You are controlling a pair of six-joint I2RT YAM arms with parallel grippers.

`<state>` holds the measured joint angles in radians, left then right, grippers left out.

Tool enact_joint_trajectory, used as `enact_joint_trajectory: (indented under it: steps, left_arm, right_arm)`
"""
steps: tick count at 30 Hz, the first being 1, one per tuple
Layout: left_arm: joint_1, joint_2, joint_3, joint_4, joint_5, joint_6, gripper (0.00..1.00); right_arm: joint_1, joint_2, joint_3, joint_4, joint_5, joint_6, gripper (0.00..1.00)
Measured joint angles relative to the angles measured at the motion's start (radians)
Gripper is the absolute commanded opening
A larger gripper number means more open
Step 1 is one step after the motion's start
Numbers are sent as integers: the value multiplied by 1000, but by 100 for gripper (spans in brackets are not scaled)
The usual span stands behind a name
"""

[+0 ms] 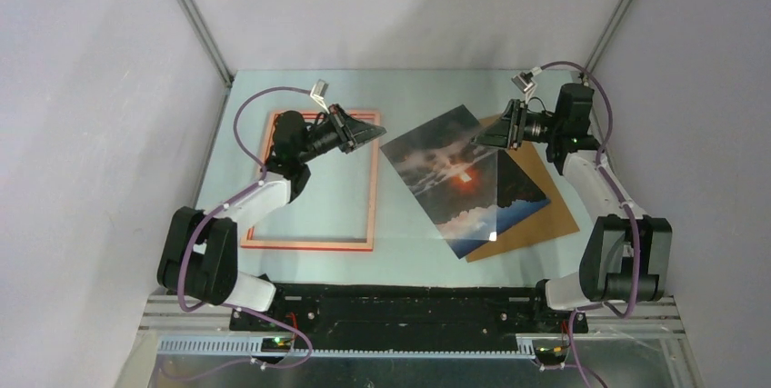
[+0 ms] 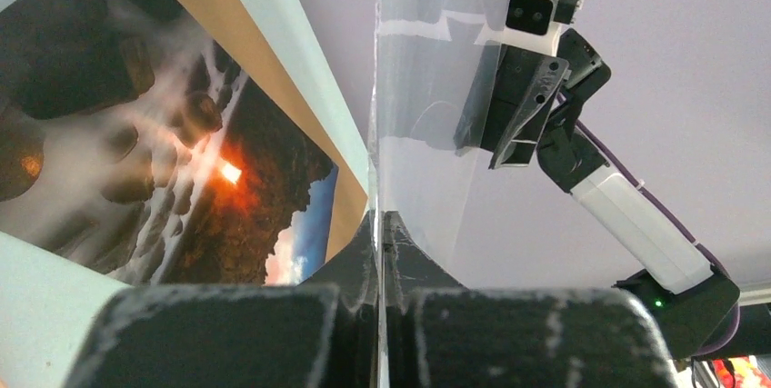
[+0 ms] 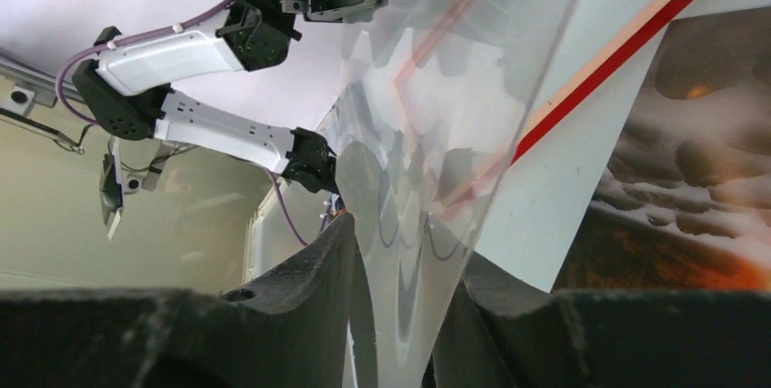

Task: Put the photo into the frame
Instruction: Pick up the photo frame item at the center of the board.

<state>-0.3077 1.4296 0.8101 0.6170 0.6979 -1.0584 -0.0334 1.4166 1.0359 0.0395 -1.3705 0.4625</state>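
The photo (image 1: 455, 179) lies flat on a brown board (image 1: 556, 215) on the desk (image 1: 400, 224), right of the frame (image 1: 309, 243). The clear sheet (image 2: 418, 179) above could drop on it. The left gripper (image 1: 359, 132) pinches it tight, but the right gripper (image 1: 498, 134) is partly open around it. The photo's long side slants far-left to near-right.

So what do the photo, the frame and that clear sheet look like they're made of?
The photo looks like glossy printed paper, thin and flat with some sheen. The frame is probably wood, with a pale face and a red edge. The clear sheet is likely thin plastic rather than glass, since it seems slightly bowed.
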Motion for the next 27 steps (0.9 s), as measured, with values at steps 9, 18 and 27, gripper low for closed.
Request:
enact_joint_trajectory:
  steps: [9,18,27]
  left_arm:
    - [-4,0,-12,36,-20,-24,0]
    - [-4,-3,-14,54,-23,-23,6]
    - [10,-24,-18,2,-20,68,81]
  right_arm:
    - [19,47,-2,95,22,104,22]
    - [18,47,-2,125,20,141,0]
    - [19,46,-2,139,15,164,0]
